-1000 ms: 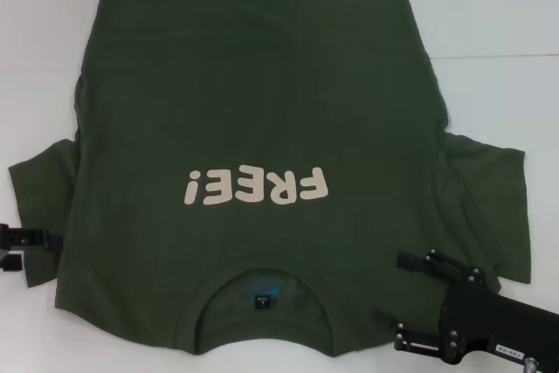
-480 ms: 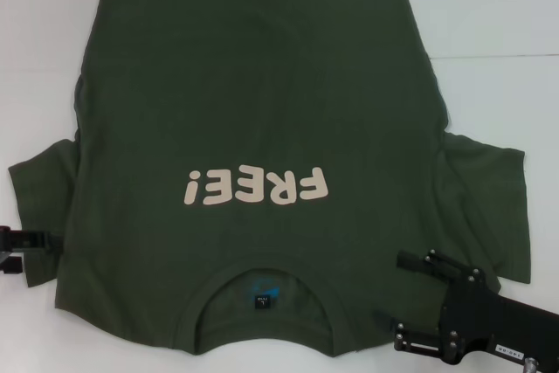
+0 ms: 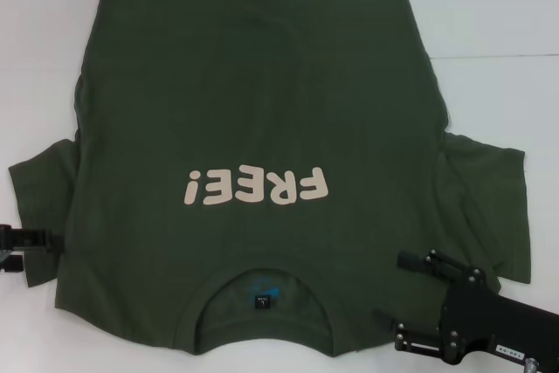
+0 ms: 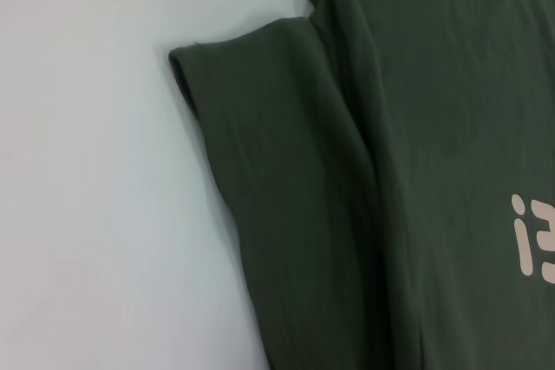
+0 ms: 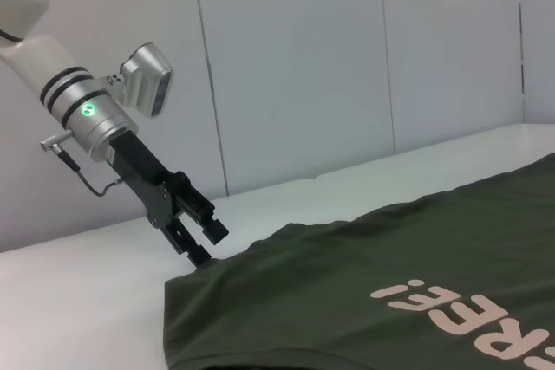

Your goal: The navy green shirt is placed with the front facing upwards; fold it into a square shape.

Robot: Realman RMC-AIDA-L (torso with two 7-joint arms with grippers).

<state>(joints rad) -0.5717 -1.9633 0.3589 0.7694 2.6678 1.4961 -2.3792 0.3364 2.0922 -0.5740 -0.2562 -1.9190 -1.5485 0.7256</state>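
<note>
Nothing has shifted between the earlier head frames and this one: shirt and both arms sit exactly as before.

Item 1, the navy green shirt [image 3: 253, 128]: lies flat, front side up, on the white table [image 3: 489, 6], spread across most of the head view. Its neck opening points toward the robot and its hem lies at the far edge. Both short sleeves are out to the sides, with some creasing along the seams. Cream block lettering [image 3: 258, 186] reads "FREE!", seen upside down from the head camera. Inside the round collar sits a small dark label [image 3: 261, 301] with tiny pale print that is too small to read, and above it a patch of blue print, also unreadable.

Item 2, the left gripper [image 5: 198, 242]: positioned at the outer edge of the shirt's left sleeve [image 4: 277, 179], low and close to the table. In the right wrist view its dark fingers point down at the cloth edge, set wide apart; no fabric is pinched. A green light glows on the arm's silver wrist.

Item 3, the right gripper [image 3: 397, 290]: over the shoulder area near the collar's right side, beside the right sleeve [image 3: 489, 207]. Its two fingers stand spread apart, with nothing between them but the flat cloth below.
</note>
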